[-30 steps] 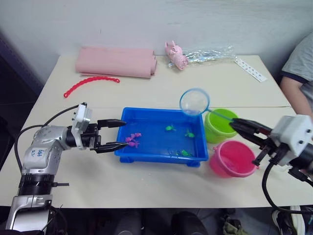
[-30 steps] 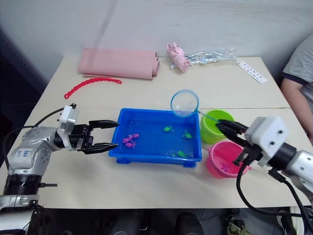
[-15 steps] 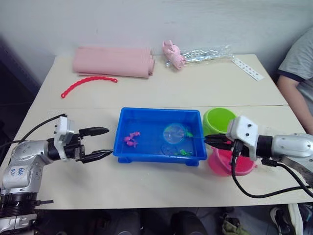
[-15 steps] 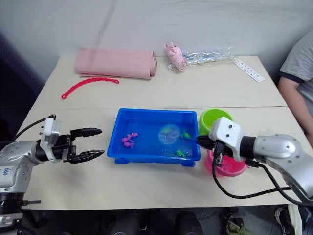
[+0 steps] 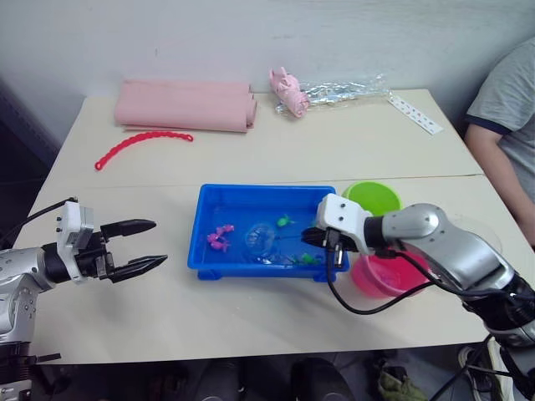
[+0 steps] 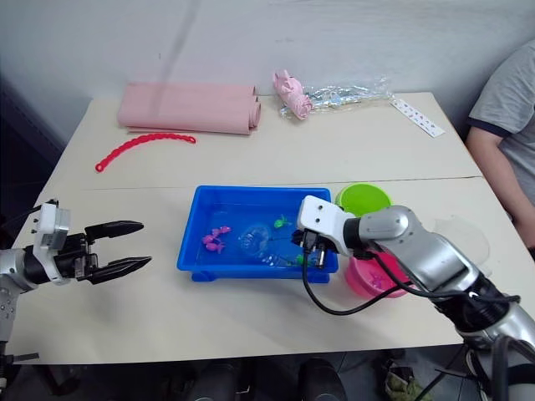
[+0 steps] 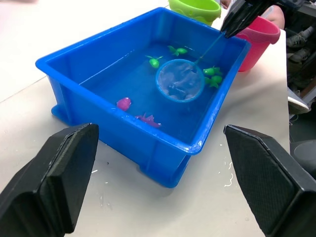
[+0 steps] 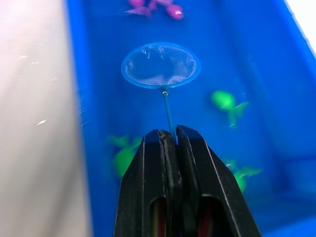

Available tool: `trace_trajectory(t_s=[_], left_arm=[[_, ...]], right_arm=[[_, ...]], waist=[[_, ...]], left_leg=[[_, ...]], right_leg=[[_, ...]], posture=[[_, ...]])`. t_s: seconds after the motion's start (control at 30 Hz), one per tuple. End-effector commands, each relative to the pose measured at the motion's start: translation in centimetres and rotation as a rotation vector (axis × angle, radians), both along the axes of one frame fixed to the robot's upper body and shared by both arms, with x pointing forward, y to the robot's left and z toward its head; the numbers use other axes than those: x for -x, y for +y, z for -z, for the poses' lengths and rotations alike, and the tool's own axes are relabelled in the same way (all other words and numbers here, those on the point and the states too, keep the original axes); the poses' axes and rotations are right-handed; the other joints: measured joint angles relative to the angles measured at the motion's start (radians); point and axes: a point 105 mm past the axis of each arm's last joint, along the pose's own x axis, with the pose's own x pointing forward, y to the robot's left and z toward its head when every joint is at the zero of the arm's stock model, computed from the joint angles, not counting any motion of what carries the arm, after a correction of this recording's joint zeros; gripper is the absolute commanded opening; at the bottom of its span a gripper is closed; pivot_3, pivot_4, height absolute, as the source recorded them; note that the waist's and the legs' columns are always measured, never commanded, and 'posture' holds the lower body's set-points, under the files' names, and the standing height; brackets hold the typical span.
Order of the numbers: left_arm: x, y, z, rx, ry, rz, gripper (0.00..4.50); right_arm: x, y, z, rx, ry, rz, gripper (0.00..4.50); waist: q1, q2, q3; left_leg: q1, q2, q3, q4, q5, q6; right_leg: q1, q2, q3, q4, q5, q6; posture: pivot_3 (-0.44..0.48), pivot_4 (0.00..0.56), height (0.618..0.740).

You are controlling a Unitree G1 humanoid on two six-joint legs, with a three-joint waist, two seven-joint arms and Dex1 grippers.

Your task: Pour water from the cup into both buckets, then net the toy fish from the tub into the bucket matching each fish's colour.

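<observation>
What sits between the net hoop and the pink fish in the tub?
Only open water; the right wrist view shows a bare blue stretch between the net and the pink fish.

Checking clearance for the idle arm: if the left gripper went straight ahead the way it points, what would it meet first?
Most likely the near wall of the tub; the left gripper is open and aimed at it across bare table.

One blue tub (image 5: 219, 261) holds one net (image 7: 180, 80). Two buckets stand right of it, one green (image 5: 373, 197), one pink (image 5: 380, 276). Pink fish (image 7: 124, 103): two, perhaps three, bunched together. Green fish (image 7: 154, 61): four. One red bead chain (image 5: 138, 144) lies far left.
</observation>
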Motion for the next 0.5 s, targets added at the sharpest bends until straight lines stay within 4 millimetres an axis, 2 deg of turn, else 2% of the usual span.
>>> trace_trajectory(t_s=[0.03, 0.5], left_arm=[[0.5, 1.0, -1.0, 0.011, -0.027, -0.062, 4.44], [0.8, 0.9, 0.0, -0.010, 0.011, -0.052, 4.44]], right_arm=[[0.0, 1.7, 0.9, 0.045, 0.042, -0.026, 0.00], [-0.4, 5.8, 2.6, -0.033, 0.094, -0.058, 0.00]], waist=[[0.000, 0.000, 0.000], [-0.002, 0.000, 0.000]], left_leg=[[0.000, 0.000, 0.000, 0.000, 0.000, 0.000], [-0.001, 0.000, 0.002, -0.001, 0.000, -0.001]], right_leg=[[0.000, 0.000, 0.000, 0.000, 0.000, 0.000], [-0.005, 0.000, 0.002, 0.006, 0.000, 0.000]], posture=[[0.000, 0.150, 0.740], [0.000, 0.150, 0.740]])
